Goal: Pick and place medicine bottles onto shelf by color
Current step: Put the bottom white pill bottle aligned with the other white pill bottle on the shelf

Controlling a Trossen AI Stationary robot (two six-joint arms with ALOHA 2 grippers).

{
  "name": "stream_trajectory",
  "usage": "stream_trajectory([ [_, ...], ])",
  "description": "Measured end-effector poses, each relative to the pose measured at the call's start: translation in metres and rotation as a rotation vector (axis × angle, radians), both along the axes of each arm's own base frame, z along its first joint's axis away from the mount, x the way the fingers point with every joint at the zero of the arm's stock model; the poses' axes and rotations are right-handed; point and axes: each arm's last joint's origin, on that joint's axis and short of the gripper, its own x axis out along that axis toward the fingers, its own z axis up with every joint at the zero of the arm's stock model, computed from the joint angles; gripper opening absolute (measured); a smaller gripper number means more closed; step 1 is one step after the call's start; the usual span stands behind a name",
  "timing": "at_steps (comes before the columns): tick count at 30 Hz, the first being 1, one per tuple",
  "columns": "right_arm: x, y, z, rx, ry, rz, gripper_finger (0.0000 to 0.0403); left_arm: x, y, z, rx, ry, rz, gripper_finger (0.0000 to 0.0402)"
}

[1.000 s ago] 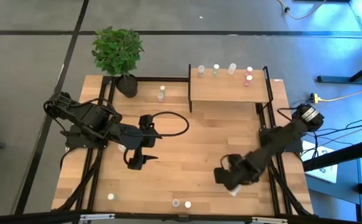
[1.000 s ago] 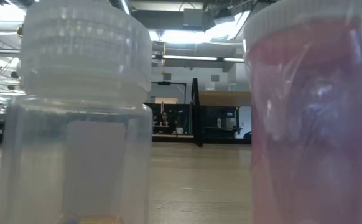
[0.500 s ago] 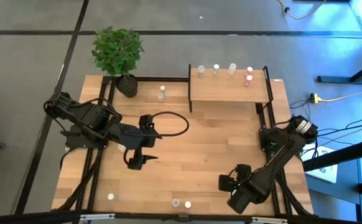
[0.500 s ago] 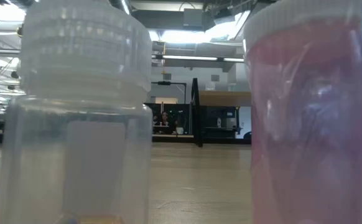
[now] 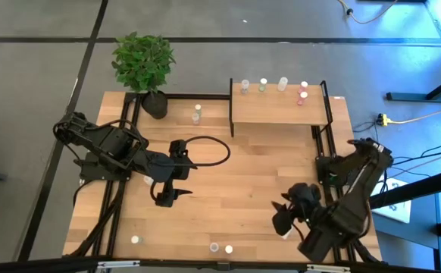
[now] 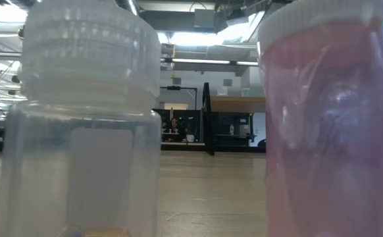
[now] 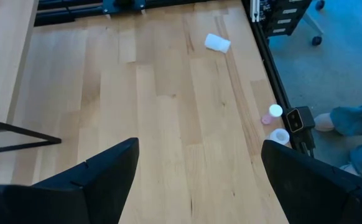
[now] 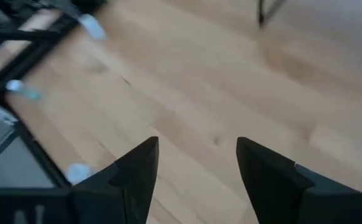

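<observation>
Small white medicine bottles stand about the table. Several are on the light-wood shelf (image 5: 281, 110), two at the far side (image 5: 196, 114), one near left (image 5: 136, 240), and two at the near edge (image 5: 221, 248). That pair fills the low view: a clear one (image 6: 79, 118) and a pink one (image 6: 330, 118). One white bottle (image 5: 284, 235) (image 7: 217, 42) lies on its side at the near right. My right gripper (image 5: 281, 216) (image 8: 196, 146) hangs open above and just beyond it, with nothing between its fingers. My left gripper (image 5: 171, 196) (image 7: 199, 146) hovers open over the table's left middle.
A potted plant (image 5: 145, 64) stands at the far left corner. A black cable loop (image 5: 209, 150) lies by the left arm. Black frame rails run along both table sides (image 5: 323, 152). Bare wood lies between the two grippers (image 5: 236, 182).
My right gripper has risen from low over the lying white bottle and has rolled and tipped about, its wrist swinging toward the near right corner. The bottle stays lying where it was. The left arm has kept still.
</observation>
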Motion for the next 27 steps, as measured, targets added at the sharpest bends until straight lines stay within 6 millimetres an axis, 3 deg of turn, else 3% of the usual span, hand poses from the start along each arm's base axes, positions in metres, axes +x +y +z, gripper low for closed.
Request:
stream_trajectory([
  [6,0.010,-0.012,0.042,-0.066,-0.048,0.126,0.0218,0.000,0.000,0.000,0.000,0.000,0.000,0.0334],
  [9,0.010,-0.011,0.056,-0.129,-0.013,0.289,0.0218,0.000,0.000,0.000,0.000,0.000,0.000,0.0334],
  [15,0.004,0.023,0.060,-0.222,0.083,0.908,0.0218,0.000,0.000,0.000,0.000,0.000,0.000,0.0334],
  [19,0.000,0.036,0.059,-0.235,0.108,1.235,0.0218,0.000,0.000,0.000,0.000,0.000,0.000,0.0334],
  [23,-0.002,0.038,0.059,-0.221,0.130,1.359,0.0218,0.000,0.000,0.000,0.000,0.000,0.000,0.0334],
  [27,-0.002,0.038,0.059,-0.210,0.129,1.351,0.0218,0.000,0.000,0.000,0.000,0.000,-0.001,0.0334],
])
